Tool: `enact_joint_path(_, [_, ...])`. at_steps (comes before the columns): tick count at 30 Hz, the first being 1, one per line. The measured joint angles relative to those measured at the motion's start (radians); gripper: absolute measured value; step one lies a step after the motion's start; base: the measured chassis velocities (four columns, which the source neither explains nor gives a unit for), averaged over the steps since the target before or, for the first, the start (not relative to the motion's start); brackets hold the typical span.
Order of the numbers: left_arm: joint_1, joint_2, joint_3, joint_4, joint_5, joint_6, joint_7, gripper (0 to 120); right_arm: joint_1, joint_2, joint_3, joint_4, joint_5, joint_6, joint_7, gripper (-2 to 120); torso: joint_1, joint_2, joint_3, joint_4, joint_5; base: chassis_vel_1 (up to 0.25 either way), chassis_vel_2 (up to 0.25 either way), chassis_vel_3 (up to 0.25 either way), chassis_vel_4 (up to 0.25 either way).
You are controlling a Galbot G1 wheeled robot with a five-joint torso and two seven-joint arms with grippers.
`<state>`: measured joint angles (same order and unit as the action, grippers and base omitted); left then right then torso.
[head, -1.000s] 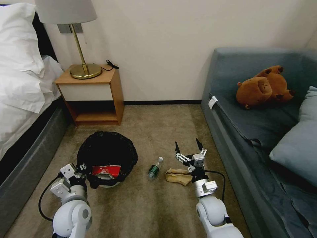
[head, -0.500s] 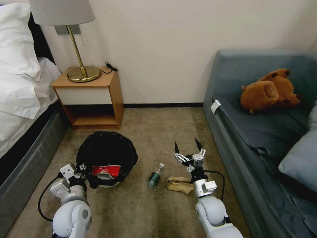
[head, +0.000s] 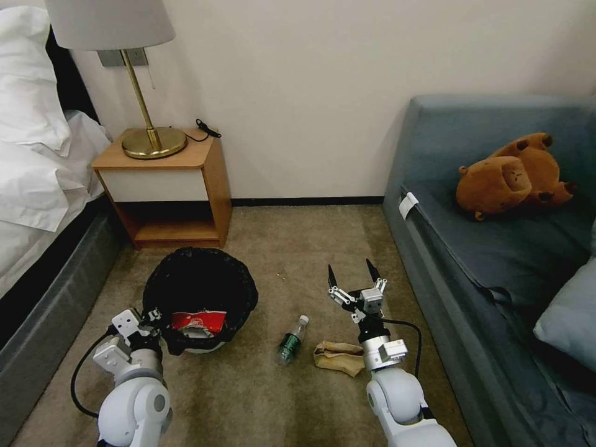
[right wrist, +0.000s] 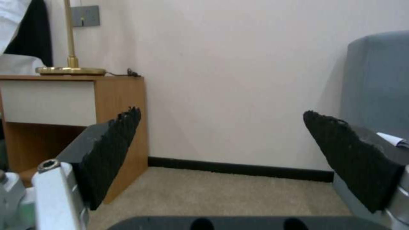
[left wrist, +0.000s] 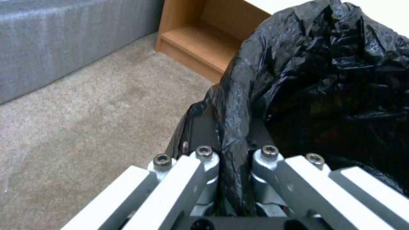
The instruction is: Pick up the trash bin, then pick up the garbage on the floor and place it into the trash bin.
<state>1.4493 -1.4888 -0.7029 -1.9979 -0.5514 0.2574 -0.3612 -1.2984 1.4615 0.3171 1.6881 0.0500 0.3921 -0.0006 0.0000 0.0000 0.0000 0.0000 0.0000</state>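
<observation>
**Bin gripped, two pieces on the carpet**

Left gripper [head: 151, 324] pinches the bin [head: 200, 298] rim, lower left of frame; a red wrapper [head: 197, 321] lies inside. Right gripper [head: 351, 274], jaws spread, hovers lower centre above the bottle [head: 291, 339] and paper bag [head: 337, 357].

No writing can be read anywhere in these views. The red-and-white wrapper [head: 198, 321] in the trash bin [head: 200, 292] bears pale print too small to make out, and the green bottle [head: 290, 339] likewise shows no legible label.

Black-lined trash bin [head: 200, 292], red-and-white wrapper [head: 198, 321], green bottle [head: 290, 340], brown paper bag [head: 338, 357]
</observation>
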Motion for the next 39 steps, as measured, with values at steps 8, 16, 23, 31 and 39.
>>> enact_joint_path(8, [0.0,-0.001,0.0,-0.001,0.001,0.0,0.0,4,0.01,-0.011,0.005,-0.012,-0.004,0.024,-0.001,96,0.0,0.0,0.0,0.0,0.0,0.0,0.0,0.0,0.0])
enact_joint_path(16, [-0.001,-0.001,-0.002,-0.004,0.002,0.0,0.0,4,0.059,-0.113,0.032,-0.03,-0.04,-0.013,-0.124,99,0.0,0.0,0.0,-0.0001,0.0001,0.0,0.0,0.0,0.0])
enact_joint_path(23, [-0.004,-0.002,0.0,-0.01,0.004,0.001,-0.001,4,0.123,-0.174,0.079,-0.066,-0.088,-0.046,-0.302,100,0.0,0.0,0.0,0.0,0.0001,0.0,0.0,0.0,0.0])
enact_joint_path(31, [0.0,0.0,-0.004,-0.012,0.003,0.001,-0.001,4,0.179,-0.201,0.111,-0.142,-0.185,-0.056,-0.494,100,0.0,0.0,0.0,0.0,0.0001,0.0,0.0,0.0,0.0])
enact_joint_path(39, [-0.001,-0.003,-0.001,-0.013,0.007,0.001,-0.001,4,0.235,-0.202,0.166,-0.259,-0.255,-0.011,-0.715,100,0.0,0.0,0.0,0.0,0.0001,0.0,0.0,0.0,0.0])
